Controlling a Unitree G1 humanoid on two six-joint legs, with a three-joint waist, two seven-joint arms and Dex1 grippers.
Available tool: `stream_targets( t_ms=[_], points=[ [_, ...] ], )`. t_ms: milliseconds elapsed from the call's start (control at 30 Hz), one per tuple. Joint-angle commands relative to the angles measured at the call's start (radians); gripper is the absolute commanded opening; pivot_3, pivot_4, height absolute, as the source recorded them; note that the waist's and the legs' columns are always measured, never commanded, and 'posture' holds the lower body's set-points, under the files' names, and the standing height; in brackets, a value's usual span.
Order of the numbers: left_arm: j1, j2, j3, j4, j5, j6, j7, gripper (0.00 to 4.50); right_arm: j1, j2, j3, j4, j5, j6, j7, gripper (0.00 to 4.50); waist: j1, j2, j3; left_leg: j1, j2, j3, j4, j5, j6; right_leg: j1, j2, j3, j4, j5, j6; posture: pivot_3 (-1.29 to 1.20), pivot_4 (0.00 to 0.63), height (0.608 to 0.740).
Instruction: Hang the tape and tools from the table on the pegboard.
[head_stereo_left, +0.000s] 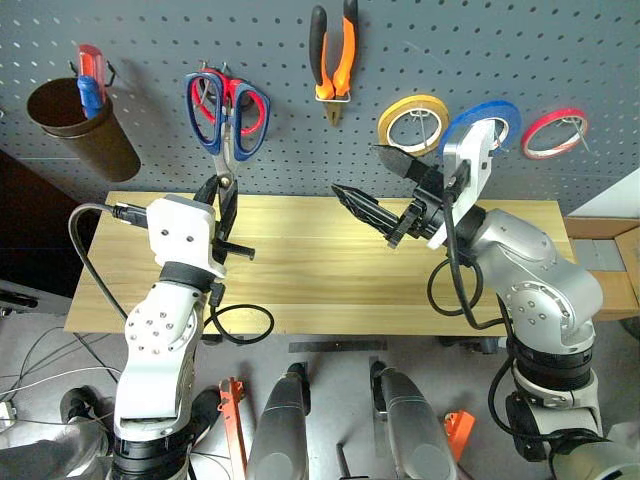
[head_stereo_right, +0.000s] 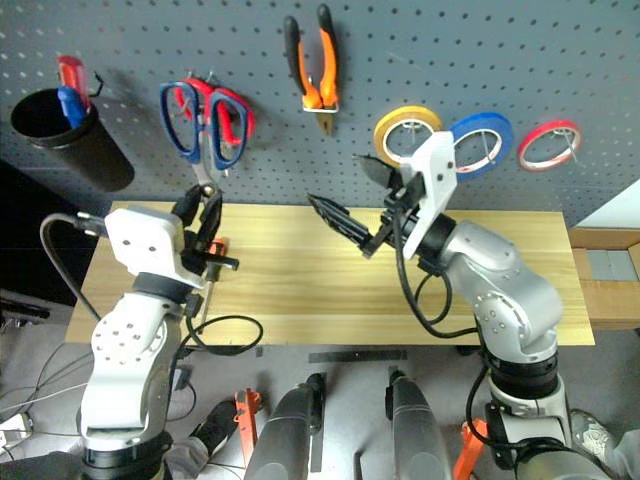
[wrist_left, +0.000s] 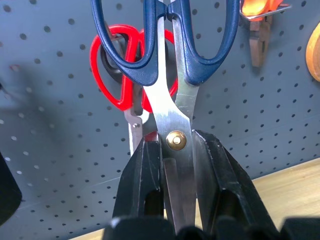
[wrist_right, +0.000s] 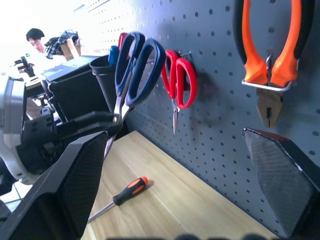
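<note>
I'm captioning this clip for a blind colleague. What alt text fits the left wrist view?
The left hand is shut on the blades of the dark-blue-handled scissors, holding them handles-up in front of the pegboard. Behind them hang red-handled scissors; the table shows at one lower corner.

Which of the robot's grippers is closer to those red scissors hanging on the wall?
The left. The left gripper holds the blue scissors up right in front of the red scissors. The right gripper hangs open farther along, below the pliers.
</note>
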Motion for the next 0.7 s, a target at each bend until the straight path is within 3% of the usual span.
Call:
stream_targets(
  t_ms=[33,700],
  points=[
    [0.016,-0.002,0.041,-0.040,0.049,-0.032,0.045,0.51,0.009,-0.007,0.001,-0.020,0.002,-0.025,0.007,4.50,0.000,0.000,0.000,0.000,0.000,0.000,0.000,0.000,0.000,0.000,0.000,0.000,0.000,0.000,0.000,0.01,0.392,0.740],
    [-0.090,-0.038,0.011,0.224,0.062,-0.038,0.062,0.51,-0.005,-0.009,0.026,-0.016,-0.003,-0.026,-0.006,4.50,0.000,0.000,0.000,0.000,-0.001,0.000,0.001,0.000,0.000,0.000,0.001,-0.001,0.001,0.001,-0.001,-0.01,0.391,0.740]
  ],
)
